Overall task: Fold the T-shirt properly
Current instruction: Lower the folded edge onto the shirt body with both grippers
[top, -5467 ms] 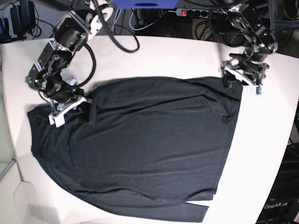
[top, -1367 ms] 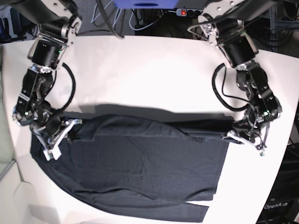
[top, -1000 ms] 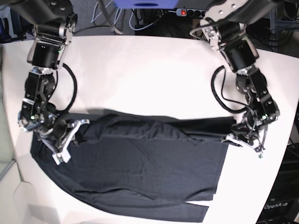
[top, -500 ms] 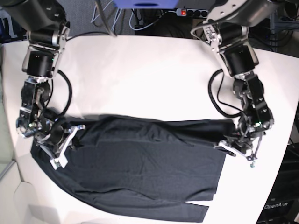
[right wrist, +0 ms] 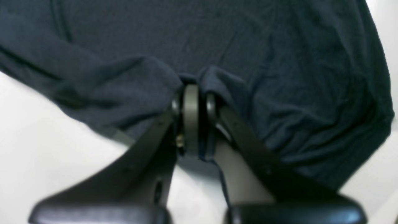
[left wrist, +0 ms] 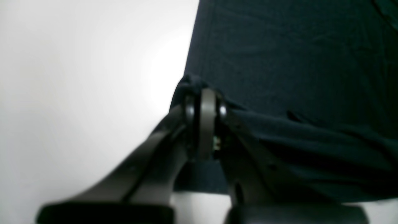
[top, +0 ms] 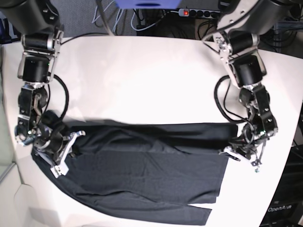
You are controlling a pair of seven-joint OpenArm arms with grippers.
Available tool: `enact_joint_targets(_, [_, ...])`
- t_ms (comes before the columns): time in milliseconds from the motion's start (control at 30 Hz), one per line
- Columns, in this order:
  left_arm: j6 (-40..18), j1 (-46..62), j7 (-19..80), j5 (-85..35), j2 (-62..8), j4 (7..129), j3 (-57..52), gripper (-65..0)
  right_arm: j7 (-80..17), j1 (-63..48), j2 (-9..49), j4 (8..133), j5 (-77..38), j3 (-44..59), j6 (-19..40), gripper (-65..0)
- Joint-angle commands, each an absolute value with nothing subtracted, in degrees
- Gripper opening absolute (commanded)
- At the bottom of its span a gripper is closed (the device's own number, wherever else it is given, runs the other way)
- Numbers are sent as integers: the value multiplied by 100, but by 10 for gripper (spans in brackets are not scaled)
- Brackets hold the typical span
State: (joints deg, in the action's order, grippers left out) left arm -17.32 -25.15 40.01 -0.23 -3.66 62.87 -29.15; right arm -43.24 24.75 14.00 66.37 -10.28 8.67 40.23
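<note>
A white table [top: 142, 80] is seen from above, and everything here is placed by it. At the left side of the table, the right gripper [top: 64, 153] is seen low over the cloth. Its fingers [right wrist: 190, 115] are pressed tight together, and a bunched bit of the T-shirt [top: 142, 170] is pinched between them. In the right wrist view, the black cloth [right wrist: 248, 46] is puffed up on both sides of the closed tips, and white table is seen under the dark fold.

Across the front half of the table the T-shirt is spread flat. Its back edge is folded over toward the front, so a long straight fold is made from one gripper to the other. A sleeve [top: 189, 213] is laid along the front edge of the table. The back half of the table is bare and white.

At the right side of the table, the left gripper [top: 239, 153] is seen at the other end of the fold. Its fingers [left wrist: 206, 124] are also squeezed shut, and the corner of the cloth [left wrist: 295, 62] is pinched there. In the left wrist view, bare white table is seen beside the shirt's edge.
</note>
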Motion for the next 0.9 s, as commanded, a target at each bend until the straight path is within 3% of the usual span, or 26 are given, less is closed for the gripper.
enact_joint_targets(0, [-1754,-2721,3837,-66,-409,6378,-2914,-650,-4180,2730,1481,6607,-1077,857,4000,-647])
enact_joint_targets(200, [-1754,-2844,3837,-48,-409,6378,-2888,-650,-3855,3037,1490,5965,-1024,848,4000,-647])
enact_joint_targets(500, [-1754,-2853,3363,-40,-391,6105,-2879,-650,-3354,3046,1235,5956,66,866,4000,-647])
enact_joint_targets(867, [-1754,-2853,3046,-66,-382,5587,-2879,-650,-3204,3169,1235,5956,295,866,4000,-647])
